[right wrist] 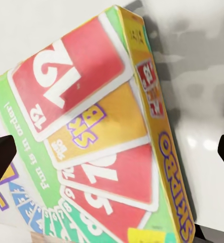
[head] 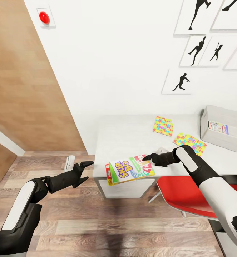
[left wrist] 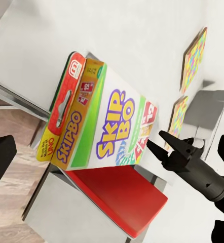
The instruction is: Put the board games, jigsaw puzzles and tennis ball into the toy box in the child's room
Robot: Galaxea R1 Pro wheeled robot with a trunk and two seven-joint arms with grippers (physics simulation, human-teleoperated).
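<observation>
- The head view takes in part of the table (head: 132, 135): 1 Skip-Bo box (head: 131, 170) lies at its front edge, partly overhanging, 2 jigsaw puzzles (head: 163, 125) (head: 190, 142) lie flat further back, and 1 toy box (head: 222, 128) stands at the right with a game inside.
- The right gripper (head: 147, 157) sits at the box's far corner, fingers spread (no grasp visible).
- The left gripper (head: 85, 171) hangs open over the floor (head: 97, 221), beside the table.
- The left wrist view shows the box's red side panel; the right wrist view shows its printed cards close up.
- 1 red chair (head: 189, 194) is tucked under the table.
</observation>
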